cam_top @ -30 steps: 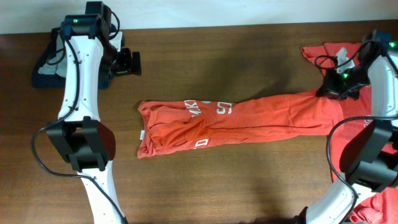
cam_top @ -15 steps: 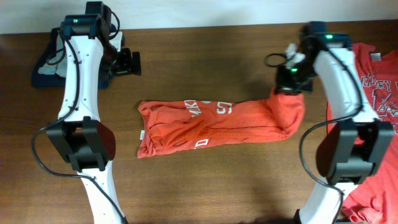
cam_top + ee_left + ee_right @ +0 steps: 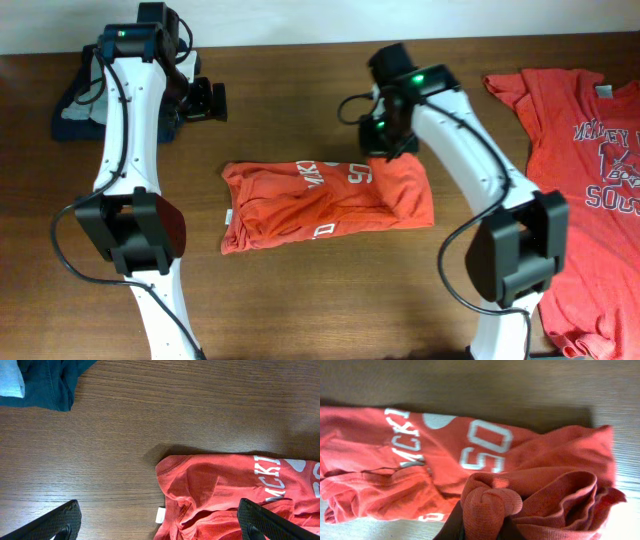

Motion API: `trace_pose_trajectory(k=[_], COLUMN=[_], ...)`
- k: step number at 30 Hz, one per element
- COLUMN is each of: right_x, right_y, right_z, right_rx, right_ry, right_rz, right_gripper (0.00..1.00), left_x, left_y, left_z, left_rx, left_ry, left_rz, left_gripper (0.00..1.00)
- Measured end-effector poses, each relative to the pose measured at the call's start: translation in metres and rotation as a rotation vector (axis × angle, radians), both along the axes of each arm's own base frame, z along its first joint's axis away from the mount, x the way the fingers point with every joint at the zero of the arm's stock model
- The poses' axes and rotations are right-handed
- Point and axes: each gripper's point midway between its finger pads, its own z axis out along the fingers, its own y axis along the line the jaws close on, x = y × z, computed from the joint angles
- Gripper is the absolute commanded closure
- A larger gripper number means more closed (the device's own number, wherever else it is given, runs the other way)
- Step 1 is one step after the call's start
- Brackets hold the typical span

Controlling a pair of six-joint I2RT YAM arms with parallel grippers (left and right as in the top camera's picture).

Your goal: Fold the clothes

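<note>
Right gripper [image 3: 384, 150] is seen closed on a bunched fold of orange-red cloth at the upper right edge of the folded T-shirt [image 3: 320, 195]. In the right wrist view the cloth is gathered into a thick roll, pinched between the dark fingers of the right gripper [image 3: 482, 527]. White lettering is read on the folded T-shirt [image 3: 445, 450] just beyond that roll.

The folded T-shirt is laid near the middle of the table [image 3: 300, 300] as a long, rumpled band. Its right end is doubled over onto itself, and its print is turned upward. A small white tag [image 3: 229, 216] is shown at its left edge, and the same tag [image 3: 160, 515] is seen in the left wrist view.

The left gripper [image 3: 212, 100] is held up and to the left of the folded T-shirt, apart from it. Its jaws are spread wide with nothing between them. In the left wrist view the left gripper [image 3: 160, 527] is seen above the left corner of the folded T-shirt [image 3: 225, 490].

A second T-shirt [image 3: 585, 170] of the same colour is spread flat well to the right of the folded T-shirt. A dark blue garment [image 3: 75, 105] is heaped far to its upper left, and that garment [image 3: 45, 380] is also caught in the left wrist view.
</note>
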Motion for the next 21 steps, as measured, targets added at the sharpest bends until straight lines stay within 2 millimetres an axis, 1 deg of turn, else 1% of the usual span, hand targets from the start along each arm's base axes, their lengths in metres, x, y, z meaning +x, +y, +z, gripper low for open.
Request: trace_pose_trajectory(k=[4, 8, 10, 12, 13, 14, 17, 19, 21], right_x=[-0.006, -0.008, -0.005, -0.001, 0.001, 0.003, 0.009, 0.009, 0.010], right_y=[0.022, 0.041, 0.052, 0.062, 0.066, 0.070, 0.079, 0.080, 0.080], right_z=[-0.018, -0.042, -0.052, -0.057, -0.057, -0.057, -0.055, -0.055, -0.055], right_rx=[-0.013, -0.027, -0.021, -0.013, -0.006, 0.001, 0.018, 0.020, 0.022], right_ry=[0.025, 0.052, 0.042, 0.022, 0.008, -0.005, -0.036, -0.041, -0.043], right_rz=[0.038, 0.066, 0.073, 0.080, 0.083, 0.085, 0.088, 0.089, 0.089], right_gripper=[0.96, 0.96, 0.96, 0.96, 0.89, 0.74, 0.59, 0.45, 0.36], left_x=[0.000, 0.000, 0.000, 0.000, 0.000, 0.000, 0.000, 0.000, 0.000], left_y=[0.000, 0.000, 0.000, 0.000, 0.000, 0.000, 0.000, 0.000, 0.000], left_z=[0.000, 0.000, 0.000, 0.000, 0.000, 0.000, 0.000, 0.000, 0.000], left_rx=[0.000, 0.000, 0.000, 0.000, 0.000, 0.000, 0.000, 0.000, 0.000], left_ry=[0.000, 0.000, 0.000, 0.000, 0.000, 0.000, 0.000, 0.000, 0.000], left_rz=[0.000, 0.000, 0.000, 0.000, 0.000, 0.000, 0.000, 0.000, 0.000], left_gripper=[0.01, 0.01, 0.01, 0.01, 0.01, 0.01, 0.01, 0.01, 0.01])
